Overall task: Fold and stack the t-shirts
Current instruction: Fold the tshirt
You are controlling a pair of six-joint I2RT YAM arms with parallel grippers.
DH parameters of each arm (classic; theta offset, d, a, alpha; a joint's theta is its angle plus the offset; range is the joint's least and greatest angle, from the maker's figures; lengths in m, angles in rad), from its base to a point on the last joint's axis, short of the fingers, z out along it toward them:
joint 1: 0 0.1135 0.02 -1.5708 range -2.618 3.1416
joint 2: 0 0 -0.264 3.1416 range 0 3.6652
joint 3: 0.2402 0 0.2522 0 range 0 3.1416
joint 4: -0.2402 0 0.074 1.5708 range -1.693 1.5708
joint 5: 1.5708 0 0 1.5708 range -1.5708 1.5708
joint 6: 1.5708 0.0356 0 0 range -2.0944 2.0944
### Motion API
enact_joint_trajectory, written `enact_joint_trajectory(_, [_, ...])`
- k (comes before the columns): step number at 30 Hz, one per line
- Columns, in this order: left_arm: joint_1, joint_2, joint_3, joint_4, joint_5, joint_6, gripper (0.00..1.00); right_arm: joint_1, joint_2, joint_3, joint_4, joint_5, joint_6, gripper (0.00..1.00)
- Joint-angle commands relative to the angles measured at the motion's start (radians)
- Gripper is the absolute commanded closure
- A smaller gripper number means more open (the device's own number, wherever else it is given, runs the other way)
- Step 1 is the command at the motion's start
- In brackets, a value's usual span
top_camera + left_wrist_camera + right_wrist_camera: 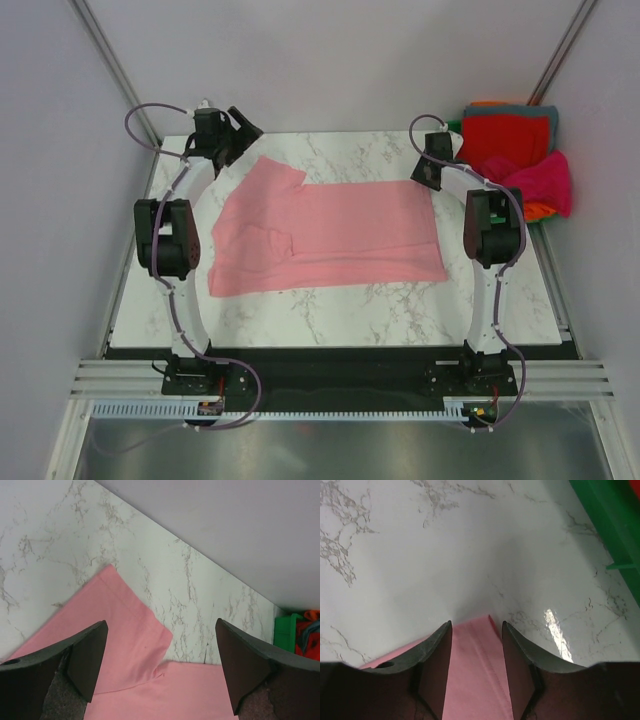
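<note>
Table point(330, 310): marble; carries the tee.
Tee point(330, 235): salmon-pink, flat mid-table, sleeve out at far left. The risk, I judge, is a missed or one-layer pinch dragging it crooked.
Pile point(510, 140): other tees, far right, in the bin point(285, 630); a wide right-arm swing could snag it.
Left gripper point(161, 625): spread wide above the sleeve.
Right gripper point(476, 623): jaws apart, astride the far right corner, not pinching.

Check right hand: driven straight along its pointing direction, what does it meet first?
Probably the corner of the light salmon-pink cloth t-shirt framed by the open right hand; beyond that, the white marble tabletop. Depth unclear.
</note>
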Motion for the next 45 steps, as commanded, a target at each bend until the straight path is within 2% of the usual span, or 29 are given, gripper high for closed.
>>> enact_joint_trajectory(1, [0.005, 0.043, 0.058, -0.044, -0.075, 0.115, 0.05, 0.008, 0.044, 0.053, -0.012, 0.016, -0.005, 0.49])
enact_joint_trajectory(2, [0.005, 0.058, 0.057, -0.044, -0.074, 0.106, 0.05, 0.009, 0.050, 0.056, -0.012, 0.013, -0.004, 0.57])
enact_joint_trajectory(4, [0.005, 0.111, 0.074, -0.055, -0.034, 0.101, 0.06, 0.009, 0.052, 0.062, -0.024, 0.002, -0.002, 0.65])
enact_joint_trajectory(7, [0.005, 0.167, 0.179, -0.107, 0.004, 0.113, 0.09, 0.015, 0.030, 0.039, -0.016, 0.019, -0.001, 0.78])
enact_joint_trajectory(8, [0.004, 0.196, 0.218, -0.130, 0.001, 0.129, 0.10, 0.018, 0.024, 0.035, -0.015, 0.022, -0.001, 0.86])
enact_joint_trajectory(11, [0.004, 0.234, 0.230, -0.132, -0.040, 0.141, 0.11, 0.020, 0.012, 0.007, 0.004, 0.024, 0.010, 0.94])
enact_joint_trajectory(14, [0.004, 0.271, 0.273, -0.146, -0.052, 0.166, 0.14, 0.021, 0.006, -0.007, 0.024, 0.019, 0.019, 0.97])
enact_joint_trajectory(17, [0.004, 0.316, 0.325, -0.182, -0.052, 0.189, 0.22, 0.020, 0.006, -0.016, 0.033, 0.010, 0.024, 0.97])
enact_joint_trajectory(26, [-0.002, 0.418, 0.423, -0.198, -0.029, 0.183, 0.23, 0.020, 0.001, -0.038, 0.059, -0.038, 0.039, 0.99])
enact_joint_trajectory(32, [-0.005, 0.454, 0.456, -0.204, -0.005, 0.189, 0.35, 0.020, -0.002, -0.041, 0.062, -0.048, 0.042, 0.99])
enact_joint_trajectory(35, [-0.005, 0.468, 0.468, -0.207, 0.007, 0.183, 0.36, 0.020, -0.007, -0.048, 0.073, -0.062, 0.047, 1.00])
enact_joint_trajectory(40, [-0.013, 0.505, 0.505, -0.218, 0.070, 0.157, 0.44, 0.021, -0.019, -0.062, 0.082, -0.062, 0.045, 1.00])
enact_joint_trajectory(43, [-0.019, 0.505, 0.514, -0.235, 0.054, 0.163, 0.46, 0.020, -0.020, -0.065, 0.083, -0.064, 0.045, 1.00])
enact_joint_trajectory(45, [-0.019, 0.506, 0.512, -0.239, 0.052, 0.163, 0.52, 0.020, -0.023, -0.068, 0.083, -0.065, 0.047, 1.00])
